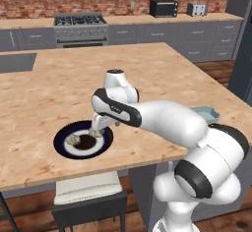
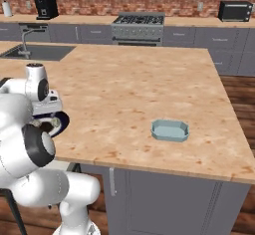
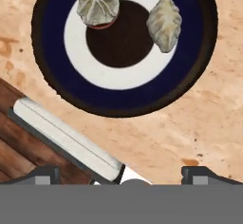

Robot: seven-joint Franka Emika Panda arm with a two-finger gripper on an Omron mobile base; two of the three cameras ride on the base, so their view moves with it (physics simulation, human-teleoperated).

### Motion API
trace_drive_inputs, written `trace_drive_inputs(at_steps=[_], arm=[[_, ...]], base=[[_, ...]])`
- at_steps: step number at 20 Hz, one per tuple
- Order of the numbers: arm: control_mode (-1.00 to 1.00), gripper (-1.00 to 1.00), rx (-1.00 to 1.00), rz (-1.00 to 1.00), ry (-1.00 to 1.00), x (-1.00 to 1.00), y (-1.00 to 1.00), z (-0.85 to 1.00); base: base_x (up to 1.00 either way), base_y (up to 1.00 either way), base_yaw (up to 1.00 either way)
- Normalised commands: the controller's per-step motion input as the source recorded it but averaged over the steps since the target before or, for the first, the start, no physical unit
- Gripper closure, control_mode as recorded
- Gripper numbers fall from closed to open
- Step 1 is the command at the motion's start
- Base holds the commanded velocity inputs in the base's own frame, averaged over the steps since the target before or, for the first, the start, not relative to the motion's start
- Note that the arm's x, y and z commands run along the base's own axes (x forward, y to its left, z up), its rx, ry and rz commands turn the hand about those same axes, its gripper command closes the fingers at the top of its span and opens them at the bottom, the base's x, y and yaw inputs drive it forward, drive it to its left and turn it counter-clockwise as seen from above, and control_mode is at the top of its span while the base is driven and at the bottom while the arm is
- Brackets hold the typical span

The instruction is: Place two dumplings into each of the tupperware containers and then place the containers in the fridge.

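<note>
The gripper [image 3: 121,173] hangs over the round blue plate [image 1: 61,145] near the counter [image 2: 149,89] edge, jaws fully apart, holding nothing. Two dumplings [image 3: 98,4] lie on the plate. The teal tupperware container [image 2: 170,130] sits well apart.

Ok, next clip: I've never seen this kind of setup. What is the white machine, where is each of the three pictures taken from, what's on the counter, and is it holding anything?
The white machine is a robot arm in a rendered kitchen. Two pictures come from cameras on its base, behind it to its left and right, looking over a wooden island counter. The third comes from a camera on the hand, looking down past the gripper. On the counter, near the front edge, a dark blue plate with a white ring carries two dumplings. Off to the arm's right sits a pale blue-teal tupperware container, with nothing in it. The gripper hangs above the plate, open, holding nothing.
</note>
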Motion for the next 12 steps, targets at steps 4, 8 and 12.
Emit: trace_drive_inputs(at_steps=[4,8,12], arm=[[-1.0,-1.0,0.0,0.0,0.0,0.35,0.0,-0.39],[-1.0,-1.0,0.0,0.0,0.0,0.19,0.0,-0.3],[-1.0,-1.0,0.0,0.0,0.0,0.34,0.06,-0.35]], base=[[0.0,0.0,0.0],[0.0,0.0,0.0],[0.0,0.0,0.0]])
